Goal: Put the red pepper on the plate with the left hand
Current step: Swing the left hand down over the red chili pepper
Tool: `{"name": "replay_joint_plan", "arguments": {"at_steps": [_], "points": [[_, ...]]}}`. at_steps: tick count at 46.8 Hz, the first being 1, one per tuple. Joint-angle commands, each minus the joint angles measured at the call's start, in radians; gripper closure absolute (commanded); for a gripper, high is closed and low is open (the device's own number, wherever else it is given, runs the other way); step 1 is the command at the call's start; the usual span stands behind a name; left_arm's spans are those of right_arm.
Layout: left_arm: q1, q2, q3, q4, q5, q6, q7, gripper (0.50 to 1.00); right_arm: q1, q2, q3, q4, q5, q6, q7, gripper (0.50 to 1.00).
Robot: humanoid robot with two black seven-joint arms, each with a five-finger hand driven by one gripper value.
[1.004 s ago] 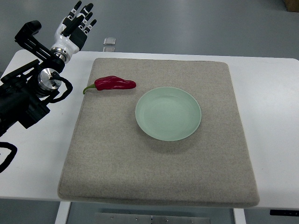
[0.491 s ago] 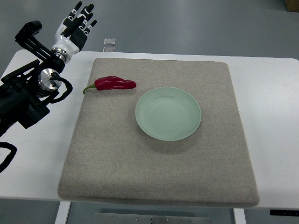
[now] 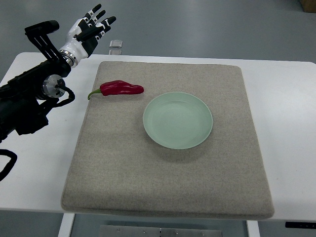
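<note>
White surface (image 3: 289, 94) carries a grey felt mat (image 3: 168, 182), with a pale green round plate (image 3: 177, 120) at its centre. Left hand (image 3: 88, 32) hovers with fingers spread, empty, beyond the mat's far-left corner. Glossy red pepper (image 3: 121, 88) lies on the mat, just left of the plate.

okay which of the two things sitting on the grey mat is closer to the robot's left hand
The red pepper, lying at the mat's far left with its green stem pointing toward the mat's left edge. The pale green plate sits empty near the mat's middle, farther from that hand.
</note>
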Motion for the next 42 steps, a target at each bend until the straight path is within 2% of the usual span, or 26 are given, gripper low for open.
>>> {"name": "replay_joint_plan", "arguments": {"at_steps": [1, 10, 42], "points": [[-0.002, 0.000, 0.002, 0.000, 0.106, 0.006, 0.004, 0.557, 0.000, 0.000, 0.000, 0.000, 0.000, 0.000, 0.000, 0.570], [-0.012, 0.002, 0.000, 0.000, 0.384, 0.008, 0.004, 0.613, 0.000, 0.000, 0.000, 0.000, 0.000, 0.000, 0.000, 0.572], [-0.084, 0.066, 0.235, -0.015, 1.016, 0.005, 0.013, 0.600, 0.000, 0.000, 0.000, 0.000, 0.000, 0.000, 0.000, 0.572]]}}
